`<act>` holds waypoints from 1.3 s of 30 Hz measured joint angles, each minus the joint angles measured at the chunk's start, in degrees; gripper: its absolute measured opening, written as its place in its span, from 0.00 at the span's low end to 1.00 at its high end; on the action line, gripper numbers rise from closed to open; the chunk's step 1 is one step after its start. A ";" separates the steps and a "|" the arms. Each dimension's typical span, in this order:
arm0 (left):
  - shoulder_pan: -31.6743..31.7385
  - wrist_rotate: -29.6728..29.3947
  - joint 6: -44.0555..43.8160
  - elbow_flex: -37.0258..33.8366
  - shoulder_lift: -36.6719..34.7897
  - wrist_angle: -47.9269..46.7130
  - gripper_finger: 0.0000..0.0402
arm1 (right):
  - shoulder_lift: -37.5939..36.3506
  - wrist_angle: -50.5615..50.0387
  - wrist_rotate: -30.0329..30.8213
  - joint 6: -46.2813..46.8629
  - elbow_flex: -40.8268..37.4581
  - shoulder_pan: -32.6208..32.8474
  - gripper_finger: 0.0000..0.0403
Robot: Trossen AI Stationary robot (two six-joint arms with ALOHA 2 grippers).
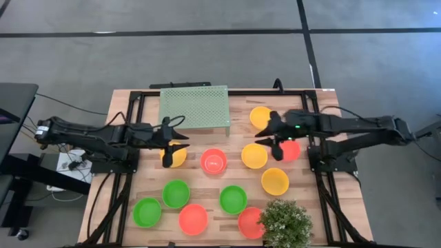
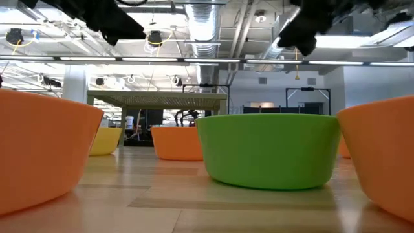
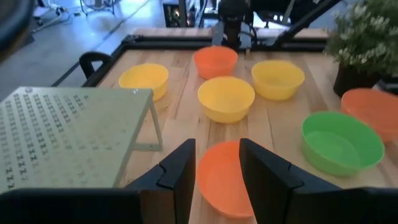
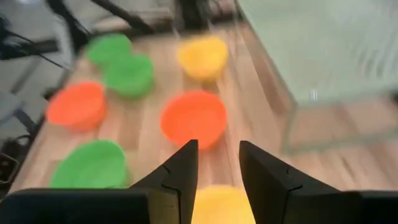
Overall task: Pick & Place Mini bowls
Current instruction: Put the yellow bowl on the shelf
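Hovering above the worktop (image 1: 138, 103), the right tool (image 1: 277, 140) hangs with fingers parted, empty, between yellow (image 1: 254, 156) and red (image 1: 289, 150) mini bowls; the left tool (image 1: 170, 142), likewise parted and empty, sits over a yellow bowl (image 1: 177, 157) beside the perforated stand (image 1: 193, 107); other bowls lie scattered nearby.

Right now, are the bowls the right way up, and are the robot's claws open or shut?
Left gripper: open, holding nothing.
Right gripper: open, holding nothing.
Mini bowls: right way up, empty.
Perforated stand: standing on its legs, nothing on top.
Plant: upright.
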 joint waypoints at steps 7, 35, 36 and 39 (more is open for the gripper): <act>0.00 -0.02 0.01 0.09 -2.52 -0.06 0.31 | 13.20 -8.98 2.77 3.88 5.15 -1.65 0.28; 0.01 -0.02 -1.04 0.07 -2.43 -0.07 0.31 | 36.72 -10.53 2.55 0.50 5.14 -7.11 0.20; 0.00 -0.02 -1.05 0.07 -2.43 -0.04 0.31 | 36.80 -10.66 2.56 0.49 5.14 -6.97 0.17; 0.00 -0.02 -1.05 0.07 -2.43 -0.04 0.31 | 36.60 -10.58 2.16 0.33 5.12 -6.98 0.05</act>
